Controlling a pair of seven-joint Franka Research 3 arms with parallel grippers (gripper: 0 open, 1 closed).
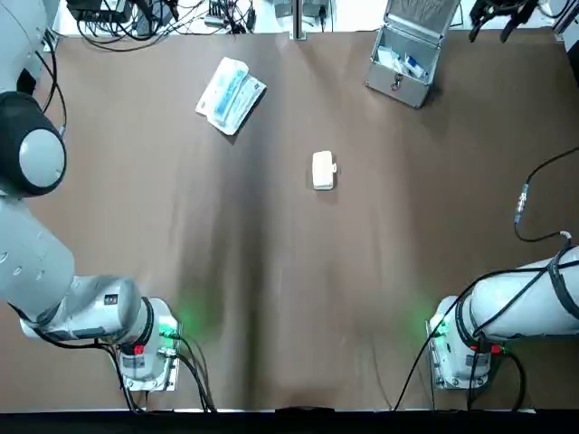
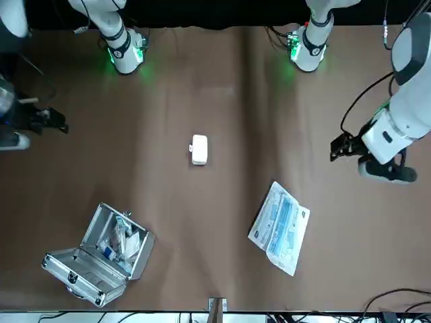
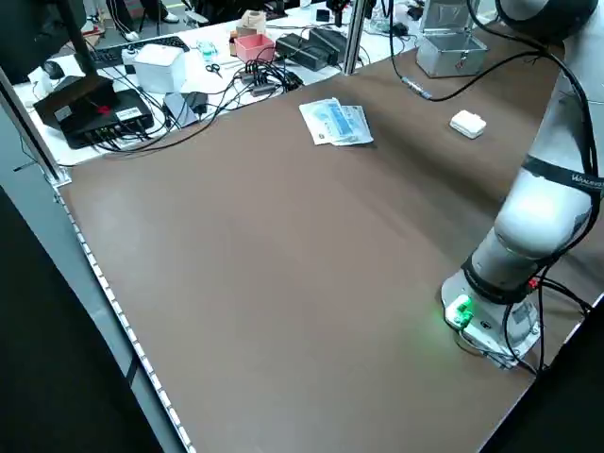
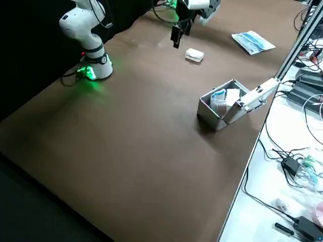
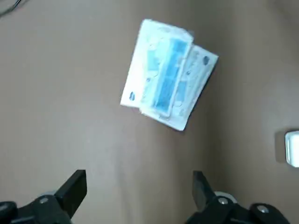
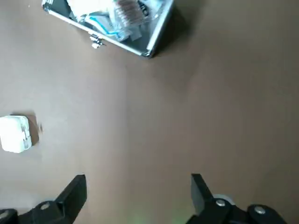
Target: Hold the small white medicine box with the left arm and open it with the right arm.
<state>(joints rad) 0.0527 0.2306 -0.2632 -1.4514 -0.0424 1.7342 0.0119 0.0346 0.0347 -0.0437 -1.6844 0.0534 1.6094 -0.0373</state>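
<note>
The small white medicine box (image 1: 323, 170) lies flat near the middle of the brown table, with nothing touching it; it also shows as the box (image 2: 199, 149) in the front view. My left gripper (image 2: 335, 149) hangs open above the table's left part, well away from the box, which sits as the box (image 5: 292, 148) at the edge of the left wrist view. My right gripper (image 2: 59, 124) hovers open over the right part. In its wrist view the box (image 6: 16, 133) lies off to one side of the open right gripper (image 6: 137, 190).
A blue-and-white packet (image 1: 231, 95) lies at the far left. An open metal case (image 1: 405, 56) holding supplies stands at the far right. Cables and equipment (image 3: 104, 104) crowd a bench beyond the table's far edge. Both arm bases (image 1: 145, 348) sit at the near edge.
</note>
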